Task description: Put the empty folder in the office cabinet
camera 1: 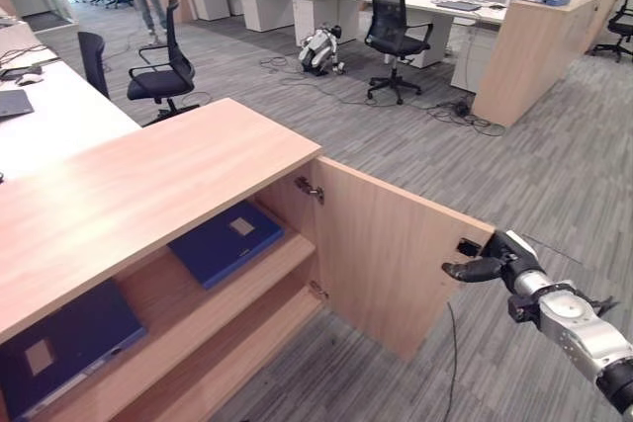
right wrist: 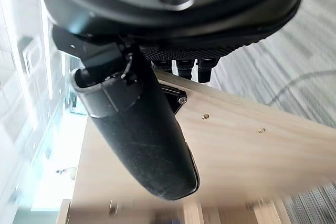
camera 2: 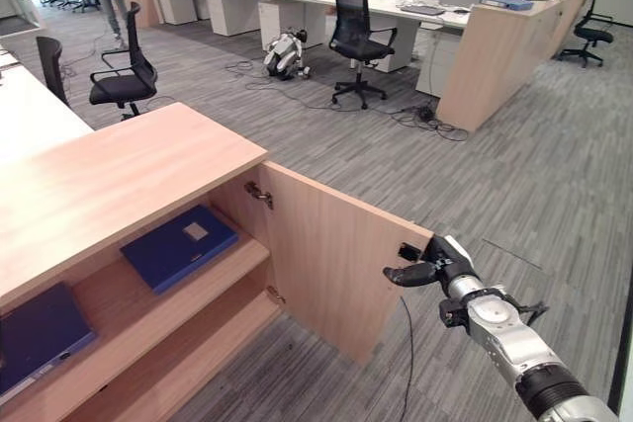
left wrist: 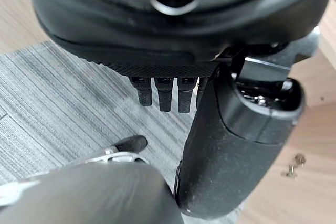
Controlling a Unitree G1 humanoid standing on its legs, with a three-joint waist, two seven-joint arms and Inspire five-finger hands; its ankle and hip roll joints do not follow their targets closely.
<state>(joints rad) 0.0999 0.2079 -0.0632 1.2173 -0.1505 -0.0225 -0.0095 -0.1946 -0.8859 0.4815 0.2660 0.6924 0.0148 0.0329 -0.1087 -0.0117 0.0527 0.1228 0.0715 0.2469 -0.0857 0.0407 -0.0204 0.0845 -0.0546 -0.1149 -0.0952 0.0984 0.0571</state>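
The right robot hand meets the free edge of the open cabinet door, a flat pale-wood panel; its thumb lies against the door's face, while whether its fingers curl over the edge cannot be told. Well to that hand's left, a flat dark-blue folder lies on the cabinet's upper shelf, another blue folder beyond it. The left robot hand hangs relaxed over grey ribbed carpet. Black office chairs stand far behind.

Cabinet at left, door swung open to right. Two folders on upper shelf: one nr hinge side, other further left. Right hand at door's free edge.
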